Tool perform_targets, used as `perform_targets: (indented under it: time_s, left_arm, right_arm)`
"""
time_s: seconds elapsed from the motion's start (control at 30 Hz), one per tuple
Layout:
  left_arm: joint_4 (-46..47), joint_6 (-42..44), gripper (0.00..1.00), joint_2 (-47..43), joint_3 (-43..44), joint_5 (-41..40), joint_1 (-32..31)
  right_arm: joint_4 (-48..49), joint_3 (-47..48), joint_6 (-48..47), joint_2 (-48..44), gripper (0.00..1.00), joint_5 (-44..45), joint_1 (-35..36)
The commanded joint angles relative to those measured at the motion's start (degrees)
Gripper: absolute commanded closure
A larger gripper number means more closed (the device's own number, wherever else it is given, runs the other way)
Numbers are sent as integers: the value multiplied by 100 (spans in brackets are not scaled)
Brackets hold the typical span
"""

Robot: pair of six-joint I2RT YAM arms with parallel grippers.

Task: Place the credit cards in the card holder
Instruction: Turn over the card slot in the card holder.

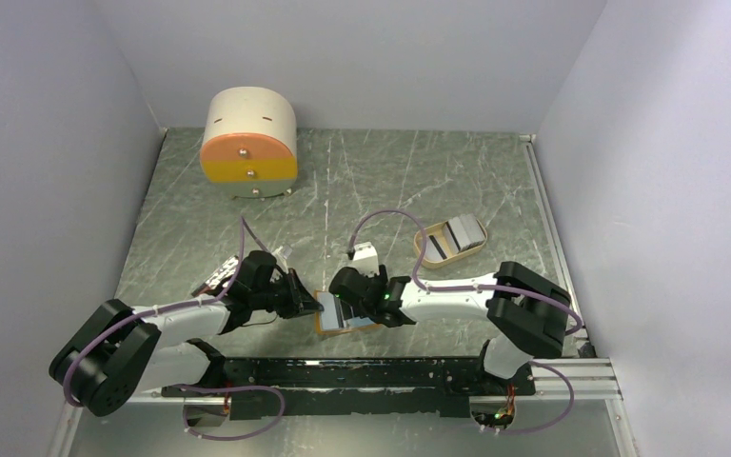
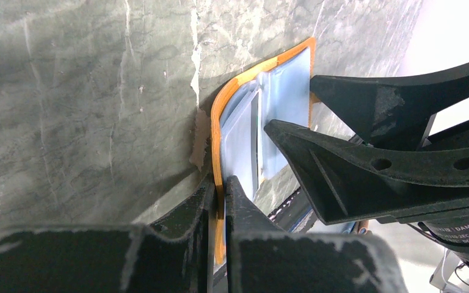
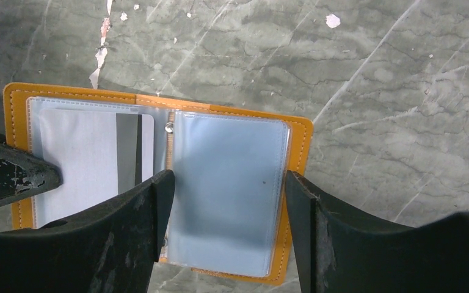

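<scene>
The orange card holder (image 1: 352,324) lies open near the front middle, pale blue sleeves up. My left gripper (image 1: 310,302) is shut on its left orange edge; the left wrist view shows the fingers (image 2: 220,198) pinching that edge. My right gripper (image 1: 354,303) is open and empty just above the holder's right sleeve (image 3: 232,152), its fingertips (image 3: 227,201) straddling it. One credit card (image 3: 91,162) with a dark stripe sits in the left sleeve. More credit cards (image 1: 464,231) lie in the tan oval tray.
The tan oval tray (image 1: 425,233) stands right of centre, behind the right arm. A round cream-and-orange drawer box (image 1: 249,143) stands at the back left. Walls close in the table on three sides. A black rail (image 1: 371,373) runs along the near edge.
</scene>
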Motion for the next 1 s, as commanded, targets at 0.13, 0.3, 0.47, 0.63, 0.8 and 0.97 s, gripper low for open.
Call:
perform_targets:
  time_s: [0.13,0.3,0.47,0.63,0.8,0.97]
  left_arm:
    - [54,84,91,-12,52,-64,-32]
    - [126,57,91,18,13,-38,-41]
    - [75,86,91,16,55,-66,-47]
    - [119,104,91,130,94,-34,-53]
    - [95,113,91,132,96,-53,-57]
    - [68,121,91,106,113,-69,-56]
  right_arm:
    - [-283,60,-31,60,38,134,102]
    - [-410,95,28,-36,40,199,125]
    - [-554,236,31,-169,36,240,177]
    - [-427,323,-79,-284,39,93,229]
    - [-386,370,-119,-254,43,34,233]
    - [-454,451,-136,-239,43,48,234]
